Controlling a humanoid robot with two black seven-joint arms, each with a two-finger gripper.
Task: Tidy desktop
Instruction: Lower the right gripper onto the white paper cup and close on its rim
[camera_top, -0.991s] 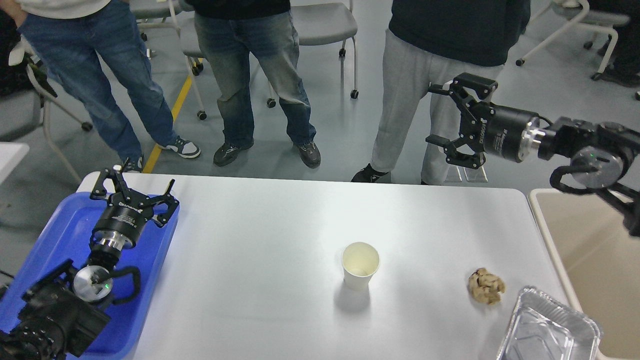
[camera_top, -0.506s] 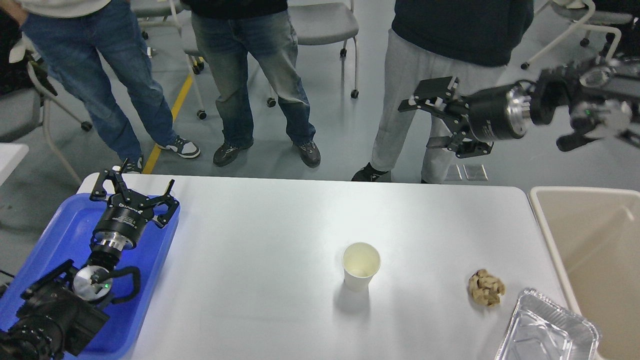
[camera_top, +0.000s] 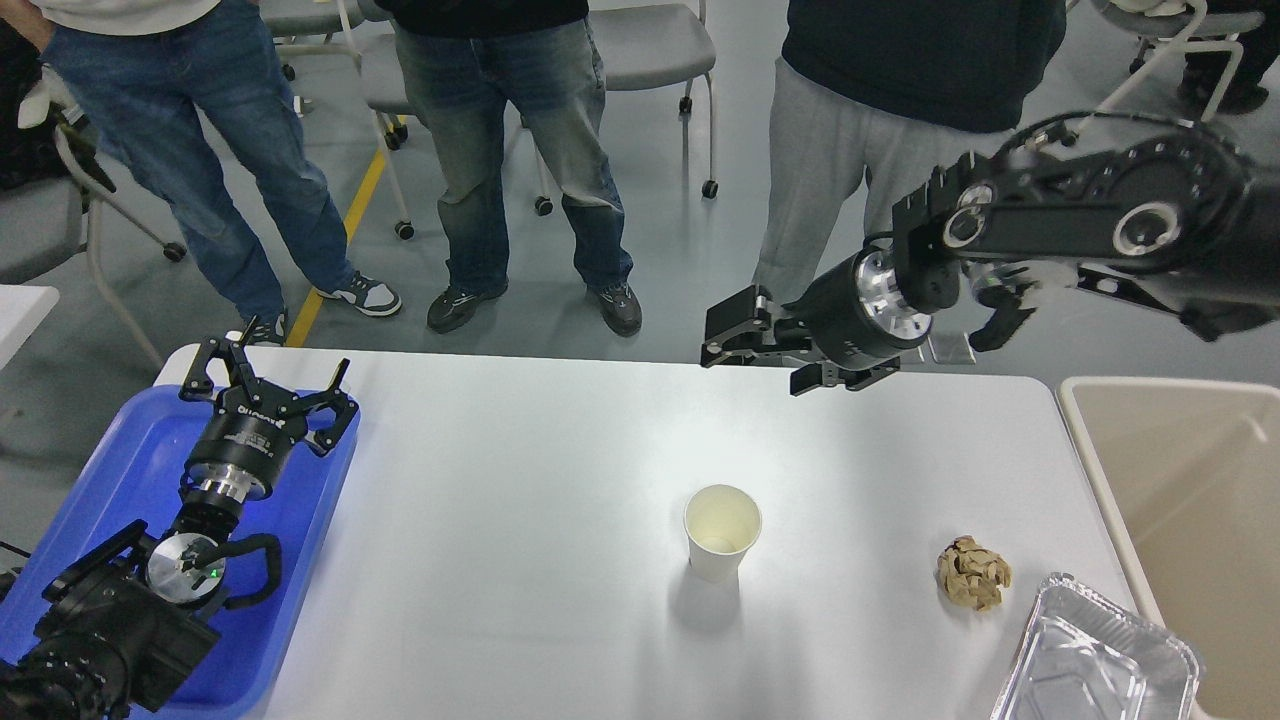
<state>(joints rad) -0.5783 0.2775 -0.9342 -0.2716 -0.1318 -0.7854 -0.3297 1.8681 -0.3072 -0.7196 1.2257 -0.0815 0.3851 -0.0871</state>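
Note:
The white desktop (camera_top: 520, 520) fills the middle of the view. A pale paper cup (camera_top: 722, 530) stands upright on it, right of centre. A crumpled brown paper ball (camera_top: 973, 572) lies to the cup's right. My right gripper (camera_top: 762, 355) is open and empty. It hangs over the table's far edge, beyond the cup and apart from it. My left gripper (camera_top: 268, 375) is open and empty, over the far end of the blue tray (camera_top: 110, 470).
An empty foil tray (camera_top: 1095, 655) sits at the front right corner. A beige bin (camera_top: 1190, 500) stands off the table's right edge. Three people (camera_top: 880, 150) and several chairs stand close behind the table's far edge.
My right arm has swung down and to the left, from high at the right to the table's far edge. The left arm, cup and paper ball have not moved.

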